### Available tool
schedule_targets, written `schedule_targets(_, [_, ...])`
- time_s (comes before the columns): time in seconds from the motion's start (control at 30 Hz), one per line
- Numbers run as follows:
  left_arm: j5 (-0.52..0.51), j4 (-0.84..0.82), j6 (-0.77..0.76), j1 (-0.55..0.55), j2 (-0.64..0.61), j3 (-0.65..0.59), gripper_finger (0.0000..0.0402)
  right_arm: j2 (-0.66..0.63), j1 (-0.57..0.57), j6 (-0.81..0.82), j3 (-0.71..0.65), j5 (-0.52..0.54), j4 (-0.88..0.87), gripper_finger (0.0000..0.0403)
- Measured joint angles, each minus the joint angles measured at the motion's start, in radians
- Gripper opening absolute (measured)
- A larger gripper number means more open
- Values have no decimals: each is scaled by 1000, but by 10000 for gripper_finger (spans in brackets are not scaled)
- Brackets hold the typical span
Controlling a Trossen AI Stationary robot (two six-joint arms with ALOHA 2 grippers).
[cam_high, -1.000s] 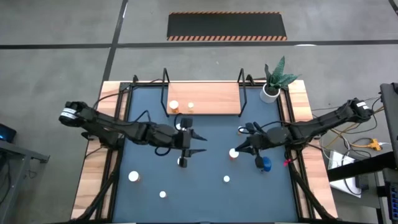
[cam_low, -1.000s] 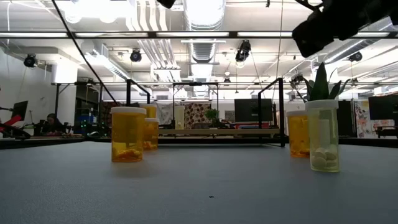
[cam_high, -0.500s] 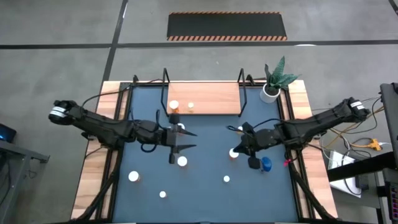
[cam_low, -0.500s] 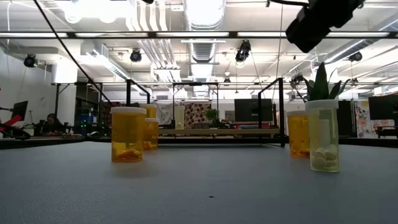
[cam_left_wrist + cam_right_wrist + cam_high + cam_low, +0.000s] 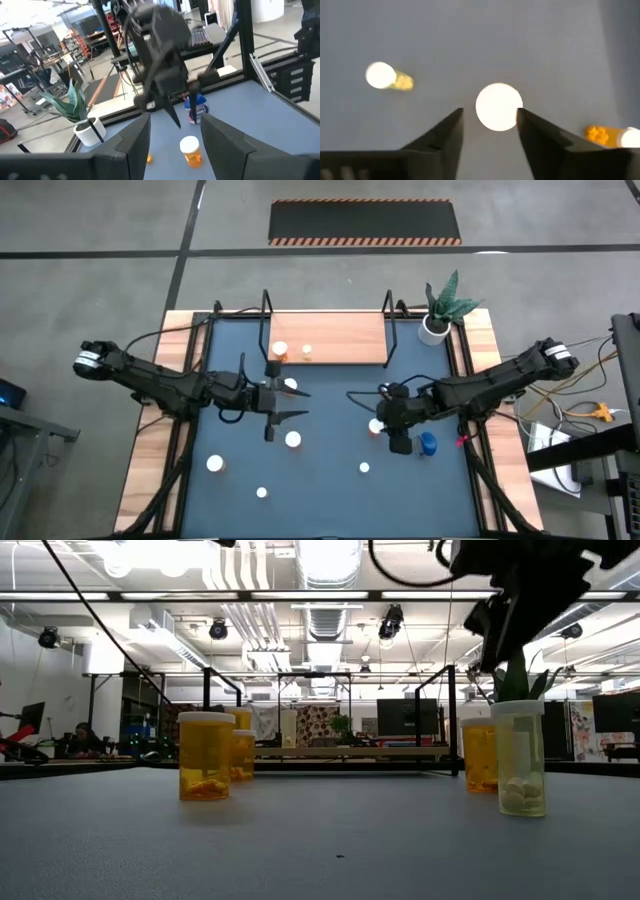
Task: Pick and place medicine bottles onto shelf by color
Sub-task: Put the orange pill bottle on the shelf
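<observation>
Orange medicine bottles with white caps stand on the dark-blue mat [image 5: 330, 480]; one [image 5: 377, 425] is under my right gripper [image 5: 388, 430]. That gripper hangs above it, pointing down and open, one finger on either side of the white cap [image 5: 498, 106] without touching it. A blue bottle [image 5: 428, 444] stands just right of it. My left gripper [image 5: 298, 403] hovers open and empty at mid-table, next to a white-capped bottle [image 5: 290, 385]. The light-wood shelf [image 5: 340, 338] at the far edge carries two bottles [image 5: 280, 350] [image 5: 306, 351].
More bottles stand near the front: [image 5: 293, 439], [image 5: 214, 464], [image 5: 261, 493], [image 5: 364, 468]. A white plant pot [image 5: 433, 327] sits at the far right corner. The shelf's black wire frames [image 5: 392, 315] rise at both of its ends.
My left gripper has drawn back toward the table's left edge. My right gripper has come lower, over the orange bottle, and has tipped to point down.
</observation>
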Motion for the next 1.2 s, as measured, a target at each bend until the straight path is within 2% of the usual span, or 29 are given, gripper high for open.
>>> schedule_targets(0.23, [0,-2,0,0,-2,-9,157,95,0,-25,-2,1,-1,290])
schedule_targets(0.33, [0,-4,1,0,-2,-9,157,131,0,-30,-2,9,2,318])
schedule_targets(0.43, [0,-5,7,0,-2,-9,157,164,0,-31,-2,50,2,328])
schedule_targets(0.9, [0,-11,8,0,-2,-9,157,209,-2,-33,-2,54,60,318])
schedule_targets(1.2, [0,-32,8,0,-1,-9,157,209,-2,-28,-2,54,69,214])
